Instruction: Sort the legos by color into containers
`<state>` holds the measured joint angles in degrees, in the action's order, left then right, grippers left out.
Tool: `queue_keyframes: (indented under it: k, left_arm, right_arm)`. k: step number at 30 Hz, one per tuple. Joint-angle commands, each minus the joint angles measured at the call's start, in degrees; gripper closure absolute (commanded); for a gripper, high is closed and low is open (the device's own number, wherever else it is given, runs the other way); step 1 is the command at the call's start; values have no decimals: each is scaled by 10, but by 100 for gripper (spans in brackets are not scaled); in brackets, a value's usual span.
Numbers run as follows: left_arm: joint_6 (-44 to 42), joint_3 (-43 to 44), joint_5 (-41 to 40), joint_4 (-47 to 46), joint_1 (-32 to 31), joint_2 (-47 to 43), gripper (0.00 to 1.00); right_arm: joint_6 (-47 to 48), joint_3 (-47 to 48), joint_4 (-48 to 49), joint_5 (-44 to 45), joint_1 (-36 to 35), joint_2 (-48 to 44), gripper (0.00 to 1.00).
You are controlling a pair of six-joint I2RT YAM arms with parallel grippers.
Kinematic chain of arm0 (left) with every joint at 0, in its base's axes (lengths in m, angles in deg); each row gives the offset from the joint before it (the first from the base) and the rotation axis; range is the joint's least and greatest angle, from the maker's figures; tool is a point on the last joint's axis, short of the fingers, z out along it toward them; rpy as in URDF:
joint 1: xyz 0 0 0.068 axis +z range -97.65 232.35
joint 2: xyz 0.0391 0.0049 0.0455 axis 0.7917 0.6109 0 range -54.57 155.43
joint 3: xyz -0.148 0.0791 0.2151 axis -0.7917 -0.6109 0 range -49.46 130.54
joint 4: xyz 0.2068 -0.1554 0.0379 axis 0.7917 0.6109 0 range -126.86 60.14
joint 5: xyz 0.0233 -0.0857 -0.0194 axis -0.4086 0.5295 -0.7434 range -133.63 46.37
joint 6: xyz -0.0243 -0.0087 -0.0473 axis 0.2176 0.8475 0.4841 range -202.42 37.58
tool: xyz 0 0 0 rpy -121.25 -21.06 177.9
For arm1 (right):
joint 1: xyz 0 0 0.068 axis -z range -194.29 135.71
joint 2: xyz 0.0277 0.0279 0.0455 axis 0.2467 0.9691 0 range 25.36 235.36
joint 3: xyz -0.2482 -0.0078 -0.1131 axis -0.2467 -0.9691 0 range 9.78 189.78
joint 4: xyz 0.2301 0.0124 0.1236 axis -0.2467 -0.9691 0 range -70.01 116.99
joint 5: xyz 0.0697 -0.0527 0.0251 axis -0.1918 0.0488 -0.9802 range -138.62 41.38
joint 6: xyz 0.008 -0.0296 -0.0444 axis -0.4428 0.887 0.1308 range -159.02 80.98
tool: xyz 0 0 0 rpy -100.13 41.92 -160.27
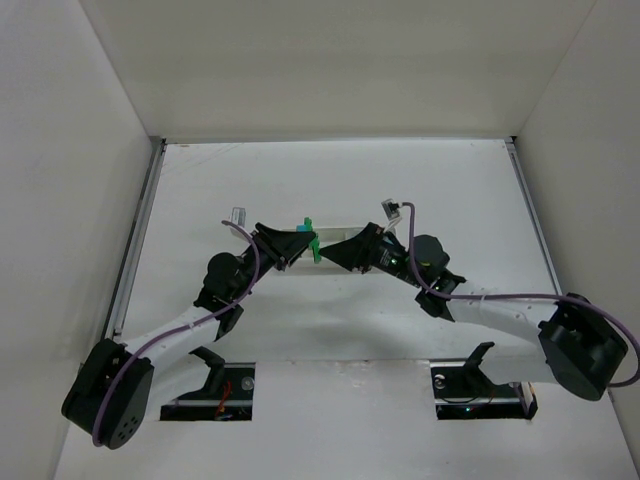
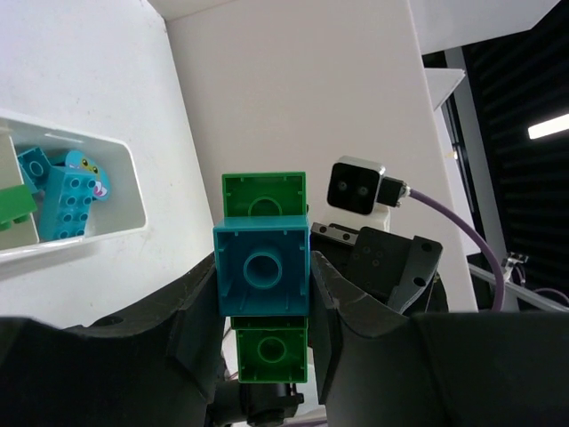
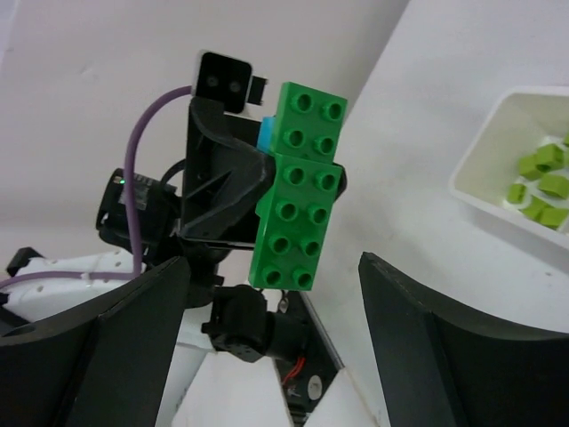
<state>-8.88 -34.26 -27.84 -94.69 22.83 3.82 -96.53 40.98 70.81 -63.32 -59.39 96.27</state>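
A joined cluster of legos (image 1: 312, 243) hangs in the air above the white tray (image 1: 345, 228). It is two green bricks end to end with a cyan brick (image 2: 262, 269) stuck to their underside. My left gripper (image 2: 264, 276) is shut on the cyan brick, its fingers pressing both sides. The right gripper (image 3: 274, 262) faces it with its fingers spread wide on either side of the green bricks' lower end, touching nothing. One tray compartment holds cyan bricks (image 2: 62, 191). Another holds small yellow-green cubes (image 3: 542, 178).
The two grippers meet nose to nose over the middle of the tray (image 2: 133, 178). White walls enclose the table on the left, back and right. The arm bases and two dark cut-outs (image 1: 225, 390) lie along the near edge.
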Motion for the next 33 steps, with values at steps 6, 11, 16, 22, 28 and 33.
queue_keyframes:
  k: [6, 11, 16, 22, 28, 33]
  left_arm:
    - [13, 1, 4, -66, -5, -10, 81]
    - [13, 3, 6, -68, -10, -6, 81]
    - [9, 3, 6, -68, -19, -6, 81]
    - [6, 1, 6, -64, -19, -6, 80]
    - [-3, -3, 6, -51, -10, -10, 67]
    - [-30, 4, 1, -13, -18, -20, 59]
  right_arm:
    - [-48, 11, 114, -38, -4, 48, 26]
    - [-62, 11, 137, -46, -4, 64, 32]
    - [-90, 11, 174, -63, -1, 91, 40]
    - [-125, 8, 225, -81, 6, 120, 52]
    - [-124, -3, 224, -69, 8, 112, 61]
    - [-122, -9, 218, -68, 15, 106, 64]
